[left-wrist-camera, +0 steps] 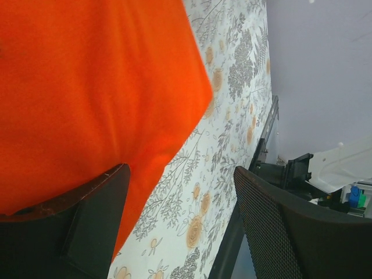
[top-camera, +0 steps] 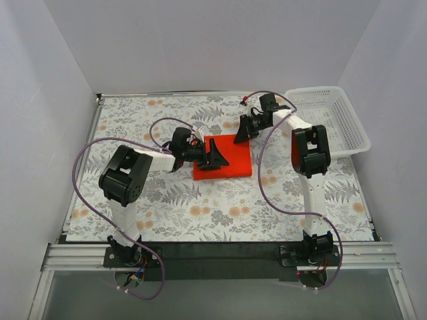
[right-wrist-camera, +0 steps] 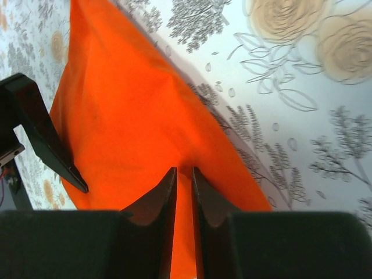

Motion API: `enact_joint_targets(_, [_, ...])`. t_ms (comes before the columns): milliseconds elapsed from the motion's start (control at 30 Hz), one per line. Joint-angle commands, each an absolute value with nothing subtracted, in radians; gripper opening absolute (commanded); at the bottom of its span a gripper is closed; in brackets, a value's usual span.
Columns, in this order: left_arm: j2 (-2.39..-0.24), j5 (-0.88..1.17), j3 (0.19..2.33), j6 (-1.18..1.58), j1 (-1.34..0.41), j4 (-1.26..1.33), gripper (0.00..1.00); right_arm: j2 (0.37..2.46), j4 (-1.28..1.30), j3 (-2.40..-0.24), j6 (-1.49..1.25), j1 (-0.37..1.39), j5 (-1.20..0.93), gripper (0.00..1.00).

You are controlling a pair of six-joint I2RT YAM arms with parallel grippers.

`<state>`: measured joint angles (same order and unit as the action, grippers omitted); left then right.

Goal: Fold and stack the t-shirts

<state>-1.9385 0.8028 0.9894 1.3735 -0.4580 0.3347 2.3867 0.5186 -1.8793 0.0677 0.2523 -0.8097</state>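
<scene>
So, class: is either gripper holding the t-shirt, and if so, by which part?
The left gripper is open and holds nothing. The right gripper is nearly closed on the t-shirt near its edge; whether it actually pinches the cloth cannot be told.

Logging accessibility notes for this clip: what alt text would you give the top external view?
A folded orange-red t-shirt lies in the middle of a floral cloth, with the left claw open over its left half and the right claw nearly closed on its far right corner. A white mesh basket sits at the far right.
</scene>
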Motion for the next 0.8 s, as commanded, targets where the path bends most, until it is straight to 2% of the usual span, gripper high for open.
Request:
enact_joint_targets(0, [-1.945, 0.802, 0.957, 1.332, -0.451, 0.339, 0.67, 2.385, 0.471, -1.927, 0.055, 0.216, -0.749, 0.2])
enact_joint_targets(300, [-1.922, 0.804, 0.95, 1.31, -0.451, 0.348, 0.67, 2.399, 0.477, -1.973, 0.063, 0.169, -0.687, 0.2])
enact_joint_targets(433, [-1.824, 0.766, 0.963, 1.263, -0.453, 0.325, 0.69, 2.367, 0.512, -1.99, 0.115, 0.167, -0.678, 0.2])
enact_joint_targets(567, [-1.631, 0.556, 0.959, 1.197, -0.451, 0.205, 0.73, 2.257, 0.607, -1.997, 0.274, 0.178, -0.701, 0.27])
enact_joint_targets(600, [-1.544, 0.444, 0.944, 1.193, -0.451, 0.172, 0.75, 2.191, 0.629, -1.982, 0.306, 0.181, -0.718, 0.29])
enact_joint_targets(700, [-1.424, 0.281, 0.847, 1.232, -0.449, 0.081, 0.83, 2.018, 0.69, -1.847, 0.463, 0.184, -0.745, 0.37])
enact_joint_targets(767, [-1.323, 0.243, 0.783, 1.307, -0.445, 0.038, 0.85, 1.871, 0.692, -1.685, 0.547, 0.189, -0.738, 0.43])
